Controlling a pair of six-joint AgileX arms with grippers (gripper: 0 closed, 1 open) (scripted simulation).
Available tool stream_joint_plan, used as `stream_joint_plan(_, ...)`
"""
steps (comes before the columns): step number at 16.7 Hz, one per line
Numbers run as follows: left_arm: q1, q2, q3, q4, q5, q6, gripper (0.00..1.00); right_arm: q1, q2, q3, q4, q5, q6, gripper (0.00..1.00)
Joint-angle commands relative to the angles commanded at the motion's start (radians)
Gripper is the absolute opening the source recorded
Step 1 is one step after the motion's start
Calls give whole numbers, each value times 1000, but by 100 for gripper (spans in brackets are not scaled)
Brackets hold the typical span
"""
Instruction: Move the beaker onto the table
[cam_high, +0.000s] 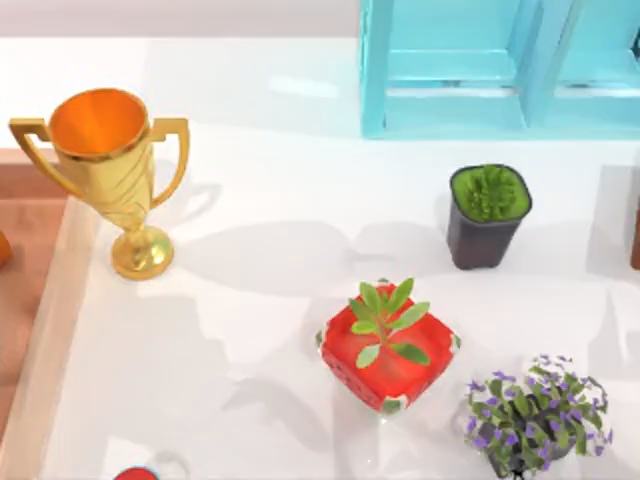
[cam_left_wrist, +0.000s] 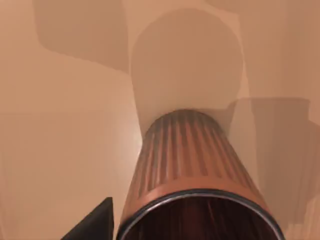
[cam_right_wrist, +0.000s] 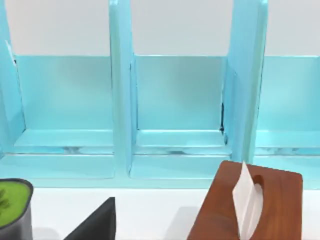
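Beaker (cam_left_wrist: 192, 165) stands upright on the brown wooden surface (cam_high: 270, 330).

Simulated tabletop, trophy (cam_high: 112, 170), potted plants (cam_high: 487, 214)

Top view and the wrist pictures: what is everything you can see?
trophy: one, gold, table's left
grey pot: one, green plant, right
red pot: one, leafy plant, middle
flower plant: one, purple, lower right
shelf: one, light blue, far right
table: one, white
beaker: one, pink-brown, ribbed, close under left wrist
wooden box: one, brown, white paper sticking out, before shelf
left tool: dark finger beside beaker
right tool: dark finger, facing shelf
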Motion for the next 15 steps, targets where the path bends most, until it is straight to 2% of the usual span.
stream_joint_plan(3, 2, 18, -64, 69, 0, 2, 100, 0, 0, 0, 0, 0, 0, 100)
stream_joint_plan(7, 2, 18, -66, 72, 0, 2, 100, 0, 0, 0, 0, 0, 0, 100)
stream_joint_plan(15, 2, 18, -66, 72, 0, 2, 40, 0, 0, 0, 0, 0, 0, 100)
